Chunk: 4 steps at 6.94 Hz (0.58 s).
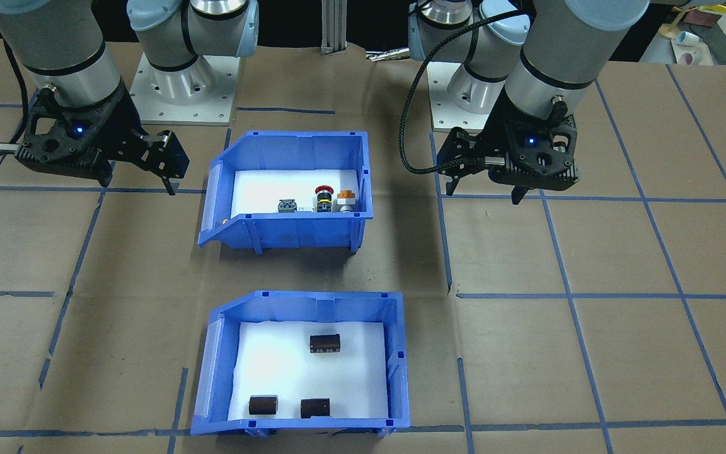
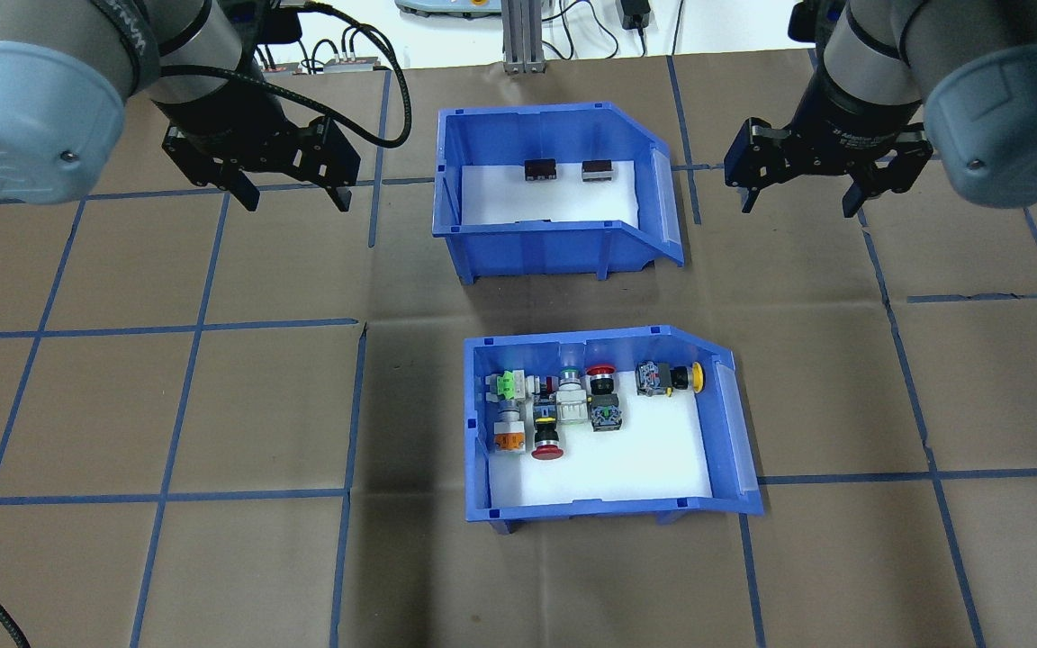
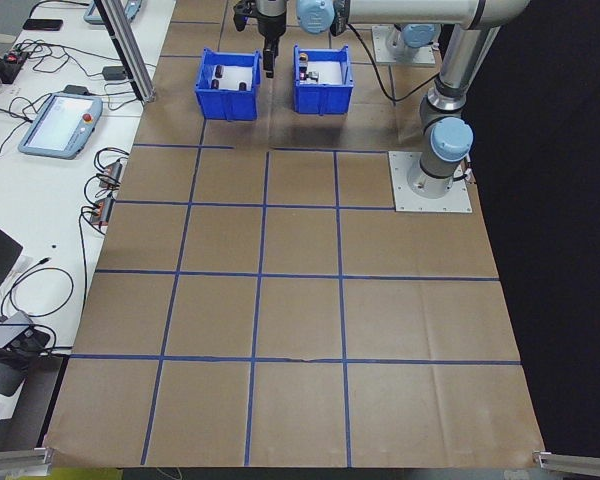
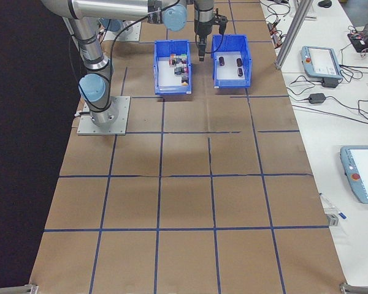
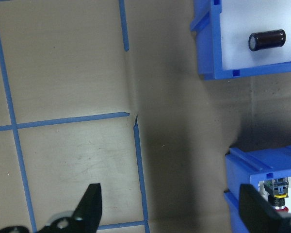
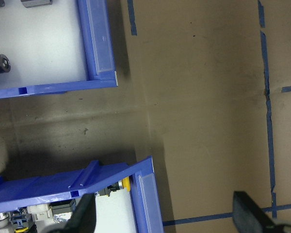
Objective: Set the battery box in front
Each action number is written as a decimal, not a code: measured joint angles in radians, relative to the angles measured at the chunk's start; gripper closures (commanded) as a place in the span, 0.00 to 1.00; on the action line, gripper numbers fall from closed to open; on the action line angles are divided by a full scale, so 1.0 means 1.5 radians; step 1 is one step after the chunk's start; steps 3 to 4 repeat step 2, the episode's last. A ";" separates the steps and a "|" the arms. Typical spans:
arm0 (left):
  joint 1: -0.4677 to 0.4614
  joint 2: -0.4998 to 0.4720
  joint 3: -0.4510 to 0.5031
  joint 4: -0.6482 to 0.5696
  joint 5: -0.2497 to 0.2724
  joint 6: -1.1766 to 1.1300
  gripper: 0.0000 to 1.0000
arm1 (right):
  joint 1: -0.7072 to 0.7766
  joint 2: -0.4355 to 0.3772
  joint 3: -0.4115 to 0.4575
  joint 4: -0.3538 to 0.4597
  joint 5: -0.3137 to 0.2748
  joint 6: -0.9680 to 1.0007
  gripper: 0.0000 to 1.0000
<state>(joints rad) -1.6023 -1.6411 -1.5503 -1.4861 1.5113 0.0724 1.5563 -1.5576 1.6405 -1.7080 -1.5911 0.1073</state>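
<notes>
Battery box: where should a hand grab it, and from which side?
Take the battery box by an upright side wall's top rim, coming straight down from above with one finger inside, one outside. The left wall nearest the left hand is full height and straight; the opposite end slopes to a low open mouth, probably a poorer grip. Both hands hang open, holding nothing.

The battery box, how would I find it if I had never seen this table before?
Look at the brown paper-covered table marked with blue tape lines, where two blue plastic bins sit one behind the other between the arms. The battery box is the bin farther from the robot. Its white floor holds only a few small dark brown cylinders, while the other blue bin is crowded with red, orange and yellow push-button switches.
</notes>
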 measured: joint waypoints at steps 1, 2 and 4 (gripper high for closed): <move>0.001 0.001 0.000 0.000 0.000 0.002 0.02 | 0.000 0.000 -0.001 0.000 0.000 0.000 0.00; 0.001 0.000 -0.001 -0.001 0.003 0.004 0.02 | 0.000 0.000 -0.001 0.000 0.000 0.001 0.00; 0.001 0.000 -0.001 -0.001 0.003 0.004 0.02 | 0.000 0.000 -0.001 0.000 0.000 0.001 0.00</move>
